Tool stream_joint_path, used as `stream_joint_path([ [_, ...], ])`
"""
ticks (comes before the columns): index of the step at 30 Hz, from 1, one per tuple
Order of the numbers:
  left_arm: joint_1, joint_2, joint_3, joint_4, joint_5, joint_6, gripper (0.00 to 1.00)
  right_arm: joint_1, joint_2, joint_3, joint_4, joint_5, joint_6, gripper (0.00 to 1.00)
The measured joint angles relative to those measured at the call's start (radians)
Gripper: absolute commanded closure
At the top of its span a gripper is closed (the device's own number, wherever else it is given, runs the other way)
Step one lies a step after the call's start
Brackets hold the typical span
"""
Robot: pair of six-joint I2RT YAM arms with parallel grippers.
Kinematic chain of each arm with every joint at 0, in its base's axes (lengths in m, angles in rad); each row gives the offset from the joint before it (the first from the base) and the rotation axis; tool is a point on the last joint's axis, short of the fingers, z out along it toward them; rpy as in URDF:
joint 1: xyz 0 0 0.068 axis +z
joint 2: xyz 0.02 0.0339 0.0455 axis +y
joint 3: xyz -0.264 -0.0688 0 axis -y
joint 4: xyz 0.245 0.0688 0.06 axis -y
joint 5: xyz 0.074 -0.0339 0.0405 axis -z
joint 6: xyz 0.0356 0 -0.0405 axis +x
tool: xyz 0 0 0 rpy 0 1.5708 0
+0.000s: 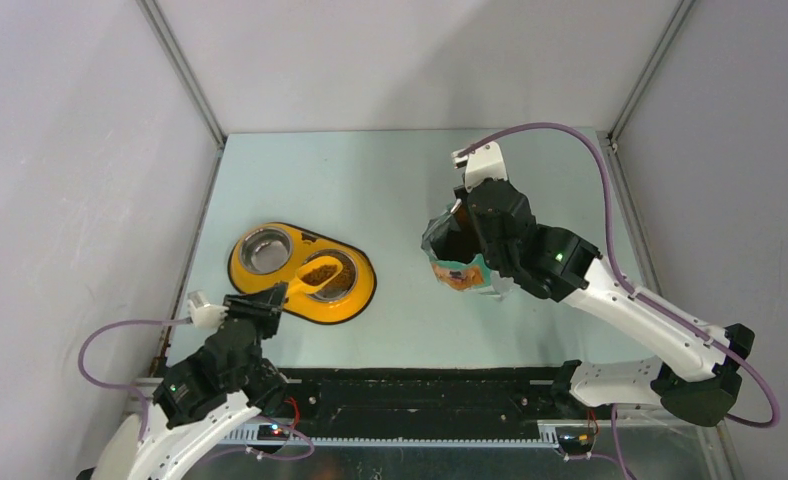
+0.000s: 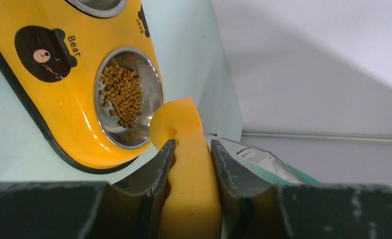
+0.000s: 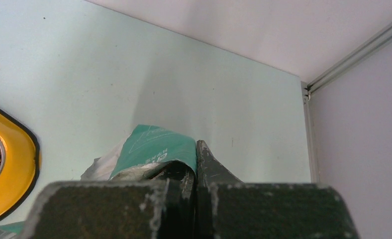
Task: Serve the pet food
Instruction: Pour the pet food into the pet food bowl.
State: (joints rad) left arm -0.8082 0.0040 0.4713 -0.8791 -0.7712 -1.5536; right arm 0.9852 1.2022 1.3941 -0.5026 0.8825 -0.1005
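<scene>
The pet food (image 1: 319, 273) is brown kibble lying in the orange scoop (image 1: 311, 277), which hovers over the right bowl of the yellow double feeder (image 1: 355, 305). In the left wrist view a heap of kibble (image 2: 121, 93) lies in that steel bowl. My left gripper (image 1: 268, 300) is shut on the scoop's handle (image 2: 190, 164). My right gripper (image 1: 485, 185) is shut on the top edge of the green-and-white bag (image 1: 459, 274), holding it upright; the bag's fold (image 3: 154, 149) shows between the jaws.
The feeder's left steel bowl (image 1: 267, 248) holds no kibble. The feeder (image 3: 10, 174) shows at the left edge of the right wrist view. White walls enclose the table on three sides. A black rail (image 1: 420, 395) runs along the near edge.
</scene>
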Motion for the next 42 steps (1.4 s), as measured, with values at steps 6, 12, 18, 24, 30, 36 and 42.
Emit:
stream_joint_path([
  [6, 0.000, 0.003, 0.038, -0.061, -0.021, -0.003, 1.00, -0.005, 0.000, -0.006, 0.011, -0.008, -0.005, 1.00],
  [12, 0.000, 0.133, 0.083, -0.132, -0.021, -0.020, 1.00, -0.018, 0.000, -0.006, 0.014, -0.018, -0.006, 1.00],
  [18, 0.000, 0.223, 0.114, -0.172, -0.031, -0.028, 1.00, -0.032, 0.000, -0.006, 0.016, -0.033, -0.006, 1.00],
  [24, 0.000, 0.252, 0.132, -0.215, -0.049, -0.043, 1.00, -0.038, 0.000, -0.006, 0.018, -0.035, -0.006, 1.00],
  [30, 0.000, 0.290, 0.192, -0.244, -0.079, -0.042, 1.00, -0.040, 0.003, -0.006, 0.021, -0.035, -0.006, 1.00],
  [36, 0.000, 0.319, 0.212, -0.249, -0.091, -0.032, 1.00, -0.042, 0.004, -0.006, 0.022, -0.035, -0.006, 1.00],
  [42, 0.000, 0.355, 0.238, -0.277, -0.095, -0.023, 1.00, -0.045, 0.004, -0.006, 0.022, -0.036, -0.006, 1.00],
])
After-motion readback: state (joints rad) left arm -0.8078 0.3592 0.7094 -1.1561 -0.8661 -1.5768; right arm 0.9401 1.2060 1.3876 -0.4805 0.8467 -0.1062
